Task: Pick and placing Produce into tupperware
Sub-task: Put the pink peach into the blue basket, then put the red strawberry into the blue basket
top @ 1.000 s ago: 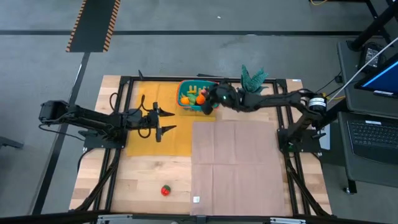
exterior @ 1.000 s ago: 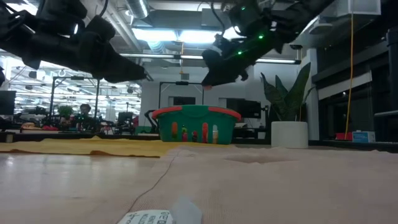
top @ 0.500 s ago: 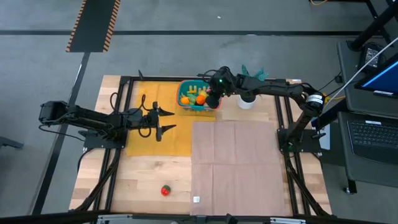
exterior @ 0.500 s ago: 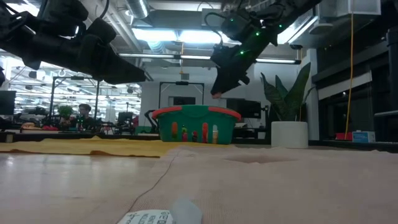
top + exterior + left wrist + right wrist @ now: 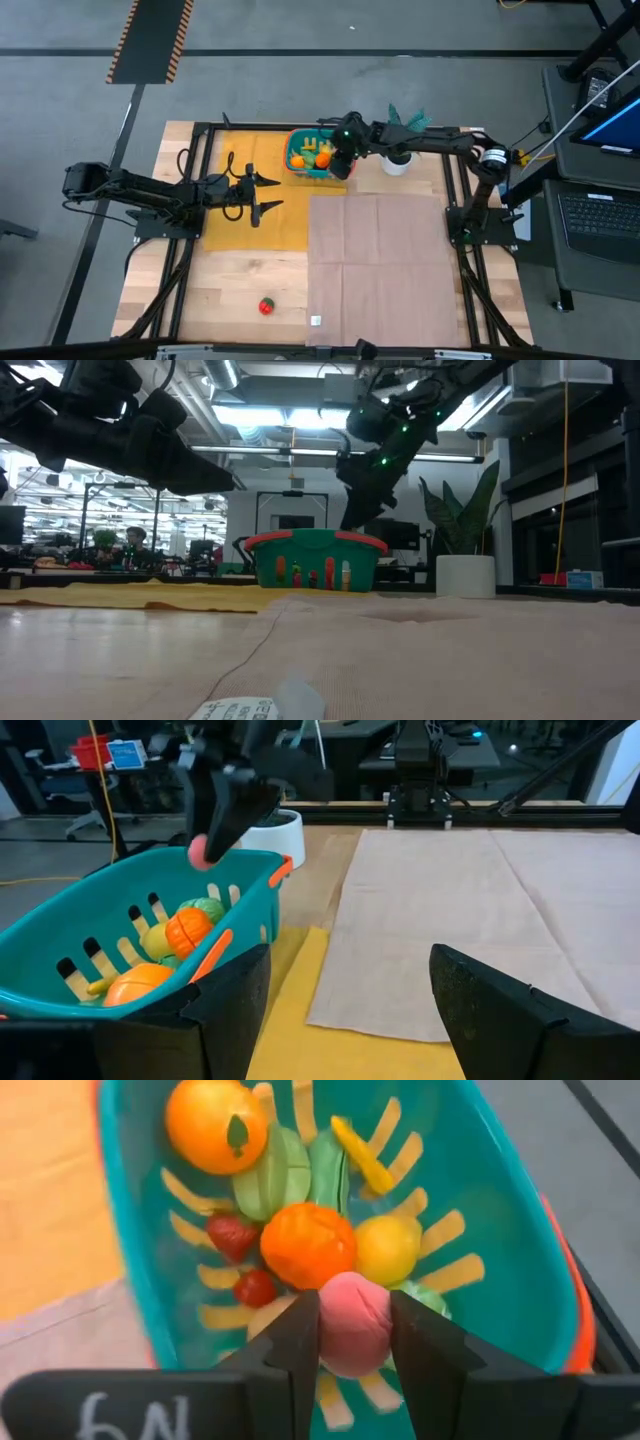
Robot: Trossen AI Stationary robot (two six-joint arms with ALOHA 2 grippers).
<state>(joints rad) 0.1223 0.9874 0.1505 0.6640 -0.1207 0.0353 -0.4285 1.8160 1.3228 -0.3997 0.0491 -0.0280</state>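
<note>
The produce is mostly in the tupperware already, at the far edge of the table where the yellow cloth ends: two oranges, a lemon, a strawberry, green pieces. Right gripper hangs right above the open container, fingers pinched on a pink round piece, held clear of the pile below it. One red piece sits alone on the bare wood near the front edge, well apart from everything. Left gripper waits over the yellow cloth, jaws spread, nothing between them. White potted plant just beside the tupperware, tan cloth across the right half
</note>
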